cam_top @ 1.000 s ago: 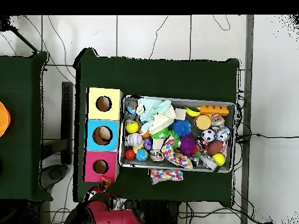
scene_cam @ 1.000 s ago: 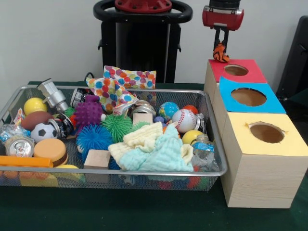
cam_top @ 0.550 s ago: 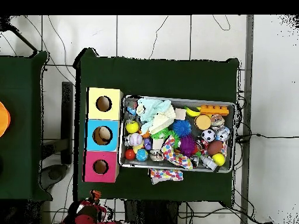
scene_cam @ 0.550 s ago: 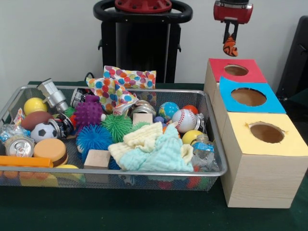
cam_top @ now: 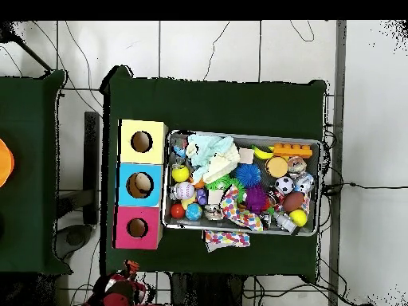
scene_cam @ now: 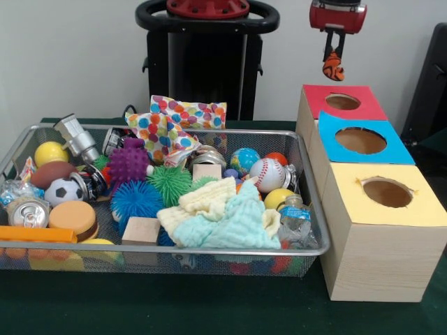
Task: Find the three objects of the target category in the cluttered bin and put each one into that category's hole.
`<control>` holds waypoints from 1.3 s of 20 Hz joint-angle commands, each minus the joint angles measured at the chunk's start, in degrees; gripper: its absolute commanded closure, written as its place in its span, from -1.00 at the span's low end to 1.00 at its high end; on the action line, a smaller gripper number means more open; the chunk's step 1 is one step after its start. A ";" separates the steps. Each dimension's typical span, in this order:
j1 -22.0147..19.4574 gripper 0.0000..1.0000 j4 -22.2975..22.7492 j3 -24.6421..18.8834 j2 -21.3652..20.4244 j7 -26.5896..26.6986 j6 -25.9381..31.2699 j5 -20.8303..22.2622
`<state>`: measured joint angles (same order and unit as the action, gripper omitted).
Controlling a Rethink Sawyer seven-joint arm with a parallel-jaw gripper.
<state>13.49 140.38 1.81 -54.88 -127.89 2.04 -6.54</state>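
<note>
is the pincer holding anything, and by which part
Yes: the pincer grips a small orange and black toy by its top, hanging behind the red box.

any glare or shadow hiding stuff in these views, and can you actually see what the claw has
Front view: even light, a small glint on the can, the box holes brown inside; the claw grips a small orange and black object, clear against the wall. Overhead view: the claw sits at the table's edge, its load too small to identify.
</note>
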 commanded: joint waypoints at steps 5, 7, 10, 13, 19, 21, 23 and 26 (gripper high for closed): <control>-0.35 1.00 -8.44 3.18 -0.32 -8.45 7.13 -4.58; 0.10 1.00 -9.36 3.78 -0.82 -8.25 9.02 -4.66; -0.41 1.00 -10.77 3.97 -1.14 -7.62 11.62 -4.39; -0.55 1.00 -11.41 4.07 -1.22 -7.51 12.91 -4.02; -0.50 1.00 -12.57 3.83 -0.11 -7.78 13.52 -3.62; -0.77 1.00 -12.66 3.47 -0.01 -7.83 13.45 -3.62; -0.82 1.00 -13.02 3.38 0.41 -7.84 13.45 -3.64; -1.03 1.00 -13.34 3.26 0.70 -7.60 13.58 -3.47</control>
<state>13.77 134.13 5.85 -55.85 -127.89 10.54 -7.57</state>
